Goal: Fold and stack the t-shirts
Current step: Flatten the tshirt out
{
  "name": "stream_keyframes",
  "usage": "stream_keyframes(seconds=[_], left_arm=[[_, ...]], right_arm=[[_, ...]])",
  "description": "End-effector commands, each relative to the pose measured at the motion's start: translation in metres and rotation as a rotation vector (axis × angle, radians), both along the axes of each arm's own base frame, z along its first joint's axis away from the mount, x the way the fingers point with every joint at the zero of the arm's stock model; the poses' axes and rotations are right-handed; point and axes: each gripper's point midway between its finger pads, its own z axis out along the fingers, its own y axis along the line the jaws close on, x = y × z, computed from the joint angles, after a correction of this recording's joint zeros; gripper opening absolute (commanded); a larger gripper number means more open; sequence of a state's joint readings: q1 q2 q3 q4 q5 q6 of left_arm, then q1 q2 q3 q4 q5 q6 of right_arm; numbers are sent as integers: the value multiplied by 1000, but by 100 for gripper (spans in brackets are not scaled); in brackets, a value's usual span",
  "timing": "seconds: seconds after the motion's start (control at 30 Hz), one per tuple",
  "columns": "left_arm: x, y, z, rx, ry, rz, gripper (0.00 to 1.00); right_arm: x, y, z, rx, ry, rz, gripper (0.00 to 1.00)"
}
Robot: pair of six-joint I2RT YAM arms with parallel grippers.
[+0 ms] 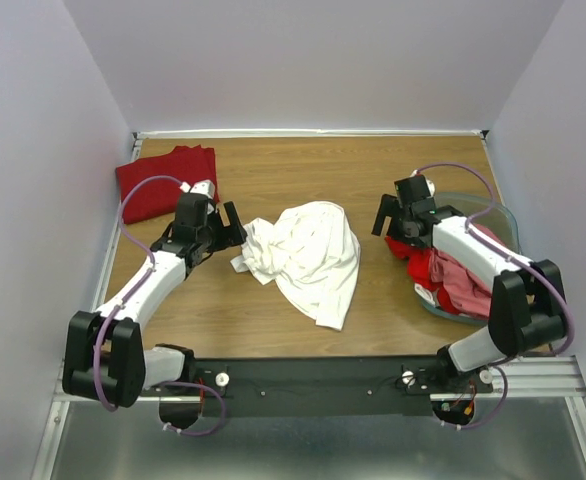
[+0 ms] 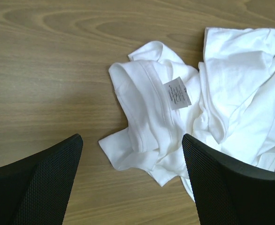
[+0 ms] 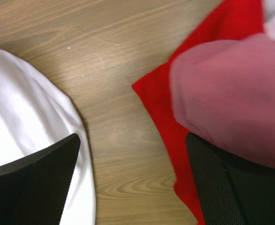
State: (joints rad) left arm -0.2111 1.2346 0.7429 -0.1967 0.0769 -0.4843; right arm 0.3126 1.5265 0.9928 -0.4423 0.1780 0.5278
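Observation:
A large white t-shirt (image 1: 311,255) lies crumpled in the middle of the table; its collar and label show in the left wrist view (image 2: 175,93). My left gripper (image 1: 231,226) is open and empty, just left of the shirt's collar end. A dark red t-shirt (image 1: 165,180) lies folded at the back left. Red (image 1: 423,272) and pink (image 1: 463,285) t-shirts are heaped in the teal bin (image 1: 503,215) at the right. My right gripper (image 1: 388,222) is open and empty above bare wood, between the white shirt (image 3: 29,117) and the red cloth (image 3: 175,122) with pink cloth (image 3: 231,89) over it.
Grey walls close the table on the left, back and right. The arm bases and a metal rail (image 1: 313,378) run along the near edge.

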Motion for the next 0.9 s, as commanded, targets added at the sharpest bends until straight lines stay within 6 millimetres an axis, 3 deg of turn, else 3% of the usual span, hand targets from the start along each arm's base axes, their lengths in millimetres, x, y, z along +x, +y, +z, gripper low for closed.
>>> stream_keyframes(seconds=[0.0,0.1,0.3,0.43,0.63,0.87], left_arm=[[-5,-13,-6,-59,14,-45,95],[-7,-15,-10,-73,18,-49,95],[-5,-24,-15,-124,13,-57,95],[-2,-28,-26,-146,38,-58,95],[6,-40,-31,-208,33,-76,89],[17,-46,-48,-212,66,-84,82]], right_arm=[[-21,-37,6,-121,16,-90,100],[-22,-35,19,-109,-5,-57,100],[0,16,44,35,-56,98,96],[6,51,48,132,-63,152,94],[-16,93,31,221,-24,222,91],[-22,96,4,225,10,215,90]])
